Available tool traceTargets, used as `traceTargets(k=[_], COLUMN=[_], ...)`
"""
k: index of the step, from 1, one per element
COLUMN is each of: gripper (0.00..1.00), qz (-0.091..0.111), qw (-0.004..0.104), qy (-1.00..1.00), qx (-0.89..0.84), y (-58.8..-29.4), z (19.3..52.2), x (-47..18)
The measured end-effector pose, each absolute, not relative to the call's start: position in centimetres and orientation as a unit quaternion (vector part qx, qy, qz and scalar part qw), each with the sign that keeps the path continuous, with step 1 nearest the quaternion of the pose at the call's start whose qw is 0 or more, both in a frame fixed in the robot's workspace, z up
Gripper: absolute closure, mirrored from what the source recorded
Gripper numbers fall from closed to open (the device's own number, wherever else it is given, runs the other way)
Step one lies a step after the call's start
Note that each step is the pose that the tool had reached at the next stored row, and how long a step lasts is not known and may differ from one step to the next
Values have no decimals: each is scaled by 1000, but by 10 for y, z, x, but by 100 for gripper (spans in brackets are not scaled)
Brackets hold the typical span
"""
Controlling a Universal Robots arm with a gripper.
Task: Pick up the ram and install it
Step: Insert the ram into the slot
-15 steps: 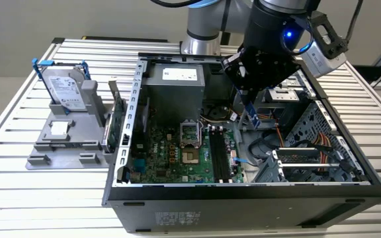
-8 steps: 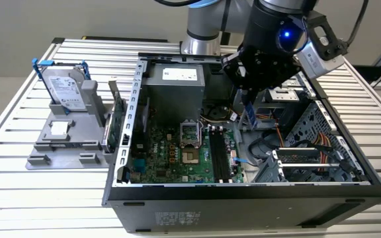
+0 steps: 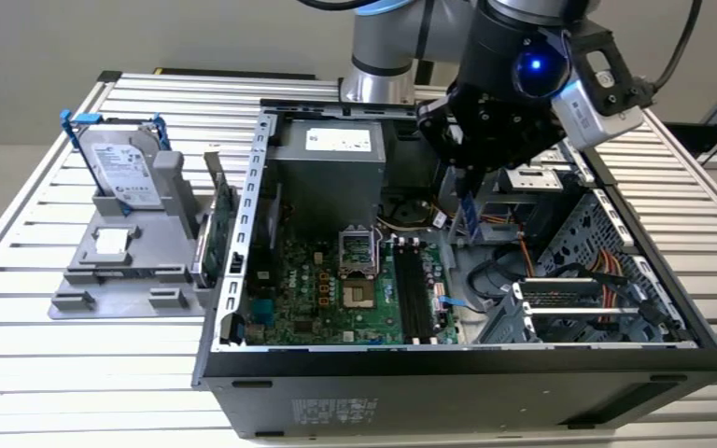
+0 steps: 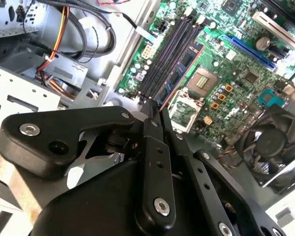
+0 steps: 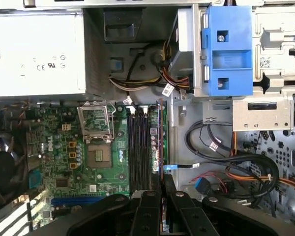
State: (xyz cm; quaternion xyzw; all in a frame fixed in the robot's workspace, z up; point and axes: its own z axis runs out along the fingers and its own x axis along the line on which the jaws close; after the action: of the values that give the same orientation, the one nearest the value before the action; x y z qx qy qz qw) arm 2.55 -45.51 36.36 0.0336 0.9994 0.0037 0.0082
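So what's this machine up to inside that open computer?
A robot arm's gripper is clamped on a thin memory stick, holding it on edge over the open computer case. The stick hangs close to the long black slots on the green motherboard, and is not pushed into one yet. A hard drive stands in a rack outside the case.

Silver arm (image 3: 381, 56), black wrist housing (image 3: 504, 33), blue glowing light (image 3: 533, 65), black cables (image 3: 683, 37); black fingers (image 4: 152, 142), silver screws (image 4: 162, 206).

"DELL" legible on green motherboard; white label (image 3: 337, 140) on power supply (image 3: 324, 177) ("CE" mark readable).
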Motion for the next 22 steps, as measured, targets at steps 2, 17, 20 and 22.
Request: traceTargets(k=[2, 17, 20, 22], gripper=[100, 100, 100, 100], qz=[4, 3, 3, 3], qw=[8, 8, 8, 8], qy=[999, 998, 998, 999], qx=[42, 61, 56, 53], y=[-455, -455, -455, -455], z=[364, 362, 361, 361], x=[25, 25, 25, 25])
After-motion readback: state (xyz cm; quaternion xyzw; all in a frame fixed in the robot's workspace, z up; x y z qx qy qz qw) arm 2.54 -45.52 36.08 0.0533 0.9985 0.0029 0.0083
